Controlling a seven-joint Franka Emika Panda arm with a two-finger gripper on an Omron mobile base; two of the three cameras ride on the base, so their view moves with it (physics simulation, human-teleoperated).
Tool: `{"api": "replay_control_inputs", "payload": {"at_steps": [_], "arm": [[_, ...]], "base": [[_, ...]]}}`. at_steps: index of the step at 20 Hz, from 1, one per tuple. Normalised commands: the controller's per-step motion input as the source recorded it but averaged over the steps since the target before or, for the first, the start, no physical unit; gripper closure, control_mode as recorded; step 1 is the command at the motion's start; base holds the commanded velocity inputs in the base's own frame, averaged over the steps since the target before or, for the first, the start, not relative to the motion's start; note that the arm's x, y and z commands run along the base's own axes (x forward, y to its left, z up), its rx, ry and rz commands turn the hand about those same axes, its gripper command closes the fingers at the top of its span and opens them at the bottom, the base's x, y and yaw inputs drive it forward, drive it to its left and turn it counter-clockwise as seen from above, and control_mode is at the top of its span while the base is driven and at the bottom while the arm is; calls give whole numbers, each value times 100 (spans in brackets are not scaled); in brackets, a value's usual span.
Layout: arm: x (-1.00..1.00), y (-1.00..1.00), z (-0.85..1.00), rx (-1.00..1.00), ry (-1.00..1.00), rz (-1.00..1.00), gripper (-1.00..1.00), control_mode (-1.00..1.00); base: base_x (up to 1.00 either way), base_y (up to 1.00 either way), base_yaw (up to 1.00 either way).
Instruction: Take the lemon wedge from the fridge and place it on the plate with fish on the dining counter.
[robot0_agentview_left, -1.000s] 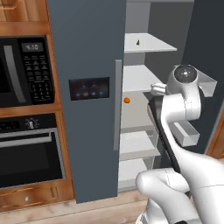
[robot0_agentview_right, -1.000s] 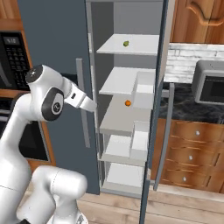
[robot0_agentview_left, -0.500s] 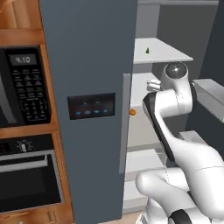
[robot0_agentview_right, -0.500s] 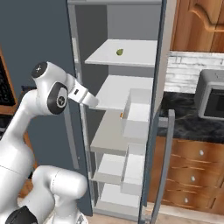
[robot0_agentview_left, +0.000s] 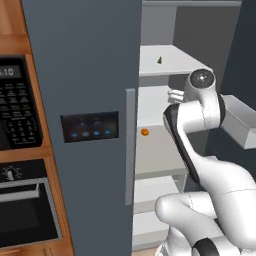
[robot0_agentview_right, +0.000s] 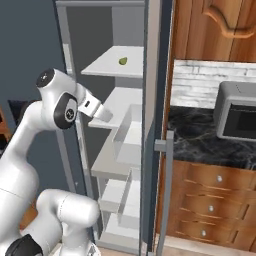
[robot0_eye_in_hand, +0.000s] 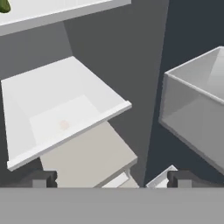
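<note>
Lemon wedge (robot0_agentview_left: 160, 60) is sitting on the upper white shelf (robot0_agentview_left: 170, 62) inside the fridge (robot0_agentview_left: 85, 100), at about one o'clock in the left base view, well above the arm's bent elbow. In the right base view the same wedge (robot0_agentview_right: 122, 61) is lying near the middle of that shelf, at about twelve o'clock, apart from everything else on it. In the hand view a green sliver of it (robot0_eye_in_hand: 4, 6) is peeking in at the eleven o'clock corner, on the shelf running along the top edge.

Two shelves lower, a small round orange fruit (robot0_agentview_left: 144, 132) is resting well back from the shelf's front edge, just beside the closed left door with its long pale handle (robot0_agentview_left: 130, 145) and black panel with blue lights (robot0_agentview_left: 90, 126).

The gripper (robot0_eye_in_hand: 111, 178) is standing wide, its two dark fingertips (robot0_eye_in_hand: 41, 178) spread far apart at the bottom of the hand view with nothing between them. It is pointing into the fridge's interior, where a white shelf tray (robot0_eye_in_hand: 61, 118) is lying at nine o'clock and a grey door bin (robot0_eye_in_hand: 197, 109) at three o'clock.

The right fridge door (robot0_agentview_right: 157, 125) is hanging open, its edge facing the right base camera, with wooden drawers (robot0_agentview_right: 205, 205) and a black countertop (robot0_agentview_right: 200, 135) at four o'clock beyond it. A black oven (robot0_agentview_left: 22, 200) is sitting at eight o'clock in the left base view.
</note>
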Motion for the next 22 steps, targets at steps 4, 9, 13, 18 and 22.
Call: {"api": "replay_control_inputs", "payload": {"at_steps": [4, 9, 13, 18, 22], "arm": [[0, 0, 0, 0, 0, 0, -100, 100], [4, 0, 37, 0, -2, 4, -100, -100], [-26, 0, 100, -3, -36, 36, -100, -100], [-7, 0, 83, 0, -24, 32, -100, -100], [42, 17, 21, 0, 1, 4, -100, -100]], "base": [[60, -3, 0], [20, 0, 0], [0, 0, 0], [0, 0, 0], [0, 0, 0]]}}
